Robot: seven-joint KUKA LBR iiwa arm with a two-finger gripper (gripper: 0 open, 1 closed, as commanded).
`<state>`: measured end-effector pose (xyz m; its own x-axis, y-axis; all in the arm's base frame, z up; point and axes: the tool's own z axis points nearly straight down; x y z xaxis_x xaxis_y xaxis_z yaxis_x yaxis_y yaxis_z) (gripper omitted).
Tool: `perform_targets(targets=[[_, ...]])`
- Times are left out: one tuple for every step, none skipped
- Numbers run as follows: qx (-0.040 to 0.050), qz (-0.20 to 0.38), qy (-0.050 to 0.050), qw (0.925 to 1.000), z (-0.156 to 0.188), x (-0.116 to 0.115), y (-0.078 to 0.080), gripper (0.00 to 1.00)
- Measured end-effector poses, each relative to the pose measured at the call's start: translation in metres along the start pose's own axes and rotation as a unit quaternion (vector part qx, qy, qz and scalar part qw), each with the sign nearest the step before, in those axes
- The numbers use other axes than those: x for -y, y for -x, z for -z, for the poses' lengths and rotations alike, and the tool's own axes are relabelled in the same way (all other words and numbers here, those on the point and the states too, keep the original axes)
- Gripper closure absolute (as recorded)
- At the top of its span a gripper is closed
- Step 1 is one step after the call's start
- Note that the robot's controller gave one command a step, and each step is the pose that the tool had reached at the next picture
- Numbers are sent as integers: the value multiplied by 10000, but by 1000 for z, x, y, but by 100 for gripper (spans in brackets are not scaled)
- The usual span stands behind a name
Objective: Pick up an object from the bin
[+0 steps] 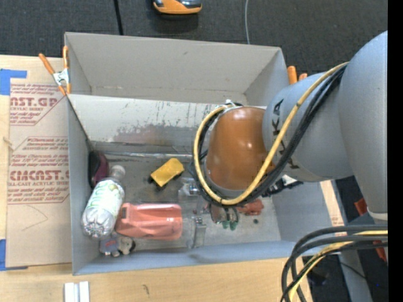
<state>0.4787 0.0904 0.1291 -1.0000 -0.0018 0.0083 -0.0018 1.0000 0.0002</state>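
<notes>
Arm is in from the right, its orange wrist cover [234, 148] low over the middle-right of the grey bin [170, 61]. The gripper [219, 217] hangs below it, down near the floor by the front wall. The cover hides most of the claw, so I cannot tell how far open it is or whether it has anything.

Step in hand, as I judge it: the reach, at or near the grasp point, with nothing lifted clear yet.

Nearest things:
- pink packet [151, 221], lying flat, its right end just beside the claw
- small red piece [253, 206], just to the claw's right, part hidden under the arm

Which of the two is meant, I cannot say.

Next move, I reckon: settle on one thing, close on it, then lift straight up, clear of the front wall.

Count, each one of:
- crumpled clear plastic bottle [102, 207], left side, touching the packet
- yellow block [167, 172], mid-floor
- dark maroon thing [97, 167], back left
- small grey bit [117, 246], front left corner
- pink packet
- red piece
</notes>
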Motion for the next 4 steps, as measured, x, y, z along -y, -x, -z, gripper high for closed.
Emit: perform_targets(targets=[[38, -7, 4, 10000, 4, 0, 2, 0], [92, 882, -3, 9961, -44, -54, 9, 0], [27, 222, 0, 9997, 7, -69, 3, 0], [48, 766, -4, 9971, -14, -63, 3, 0]])
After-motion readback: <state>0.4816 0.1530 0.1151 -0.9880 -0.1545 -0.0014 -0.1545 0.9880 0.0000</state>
